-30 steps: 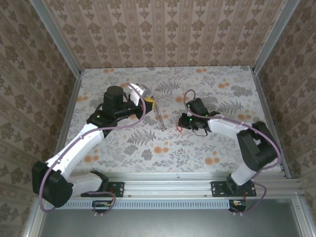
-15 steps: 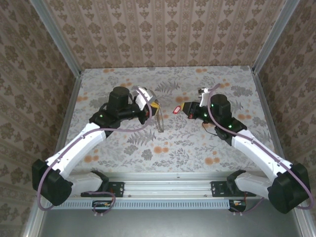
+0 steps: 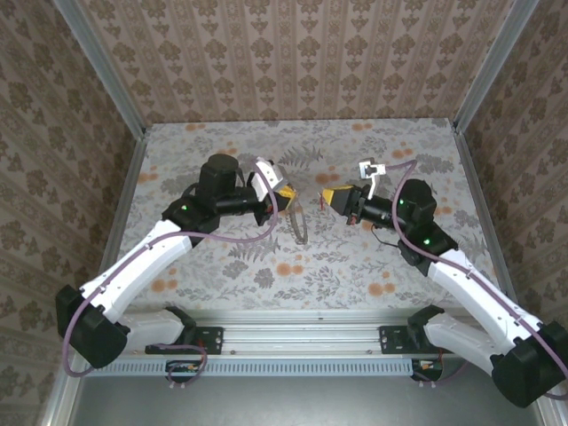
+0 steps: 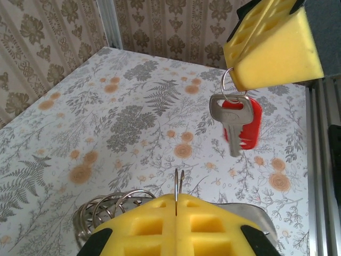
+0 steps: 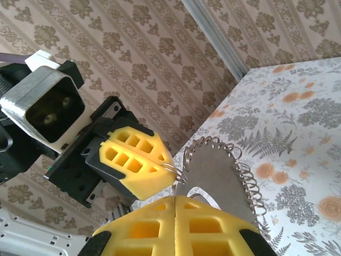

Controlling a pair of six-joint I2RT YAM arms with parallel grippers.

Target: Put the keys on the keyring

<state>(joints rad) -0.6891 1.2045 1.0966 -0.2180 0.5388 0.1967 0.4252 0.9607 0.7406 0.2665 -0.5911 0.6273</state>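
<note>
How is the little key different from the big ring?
The key is small and silvery with a red tag; the keyring is a much bigger, flat grey metal plate with small wire rings along its edge. The key dangles under the right gripper; the keyring is pinched by its edge in the left gripper. Both are held up off the table, close to each other.

The left gripper's [image 4: 176, 201] jaws hide much of the keyring [image 4: 178, 182].
</note>
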